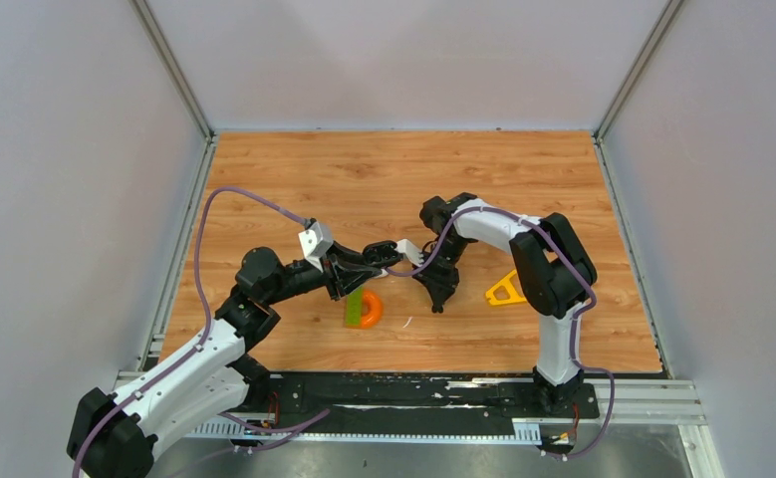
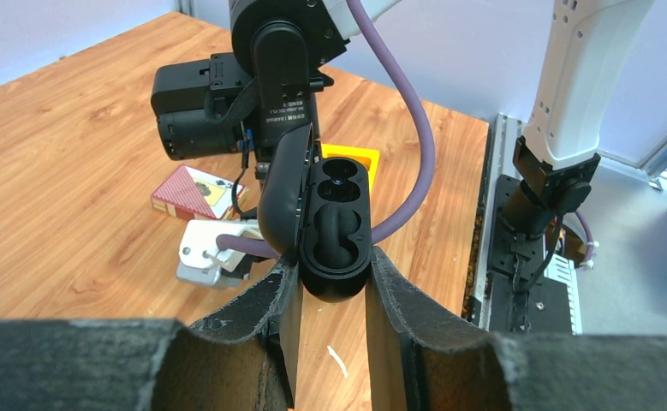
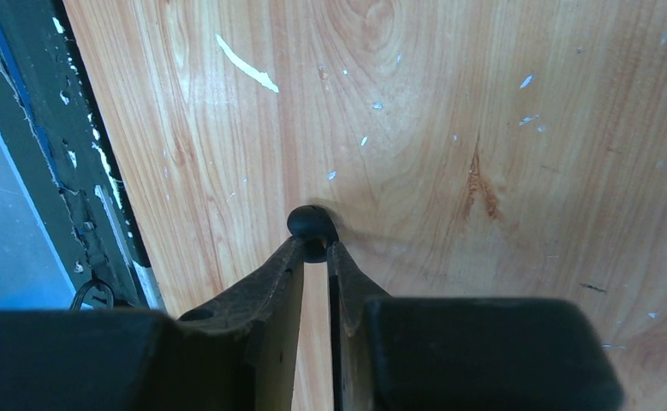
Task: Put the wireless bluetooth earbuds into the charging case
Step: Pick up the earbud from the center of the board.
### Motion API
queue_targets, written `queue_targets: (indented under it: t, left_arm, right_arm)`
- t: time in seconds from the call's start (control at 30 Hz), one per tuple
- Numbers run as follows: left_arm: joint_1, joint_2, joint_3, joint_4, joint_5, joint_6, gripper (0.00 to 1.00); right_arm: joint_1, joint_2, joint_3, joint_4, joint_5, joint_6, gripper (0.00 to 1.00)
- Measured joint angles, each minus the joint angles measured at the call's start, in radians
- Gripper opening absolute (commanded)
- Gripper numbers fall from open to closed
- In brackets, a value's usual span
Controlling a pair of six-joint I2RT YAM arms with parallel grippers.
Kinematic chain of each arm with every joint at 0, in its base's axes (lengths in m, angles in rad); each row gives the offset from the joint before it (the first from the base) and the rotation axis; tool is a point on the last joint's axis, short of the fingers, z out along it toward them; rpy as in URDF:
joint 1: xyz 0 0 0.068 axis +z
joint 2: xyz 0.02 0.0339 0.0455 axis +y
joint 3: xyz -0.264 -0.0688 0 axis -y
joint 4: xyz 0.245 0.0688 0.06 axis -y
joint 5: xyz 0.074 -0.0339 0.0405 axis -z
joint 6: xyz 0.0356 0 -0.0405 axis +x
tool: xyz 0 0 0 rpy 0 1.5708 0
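L gripper (image 2: 334, 276) is clamping the black charging case (image 2: 340, 224) by its lower end, lid hanging open, held up off the table (image 2: 73, 154) w/ the wells facing the wrist cam. R gripper (image 3: 315, 250) is pinching a black earbud (image 3: 306, 221) btwn its tips, down at the tabletop nr the front rail. I'm seeing a white sliver (image 3: 246, 63) lying well apart from it.

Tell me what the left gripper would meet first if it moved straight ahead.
Probably the right arm's black wrist, right beyond the open charging case that the left gripper holds; depth between them is unclear.
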Motion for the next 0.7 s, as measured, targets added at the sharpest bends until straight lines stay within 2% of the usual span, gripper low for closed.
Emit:
queue_targets:
  t: [0.13, 0.3, 0.7]
  left_arm:
    - [0.0, 0.0, 0.0, 0.001, 0.0, 0.0, 0.01]
    - [0.0, 0.0, 0.002, 0.0, -0.002, 0.0, 0.01]
    - [0.0, 0.0, 0.002, -0.002, -0.002, 0.001, 0.01]
  right_arm:
    - [-0.008, 0.0, 0.011, -0.017, -0.007, -0.001, 0.13]
    - [-0.024, 0.0, 0.021, -0.009, 0.0, 0.0, 0.24]
    - [-0.029, 0.0, 0.001, 0.044, 0.001, 0.011, 0.31]
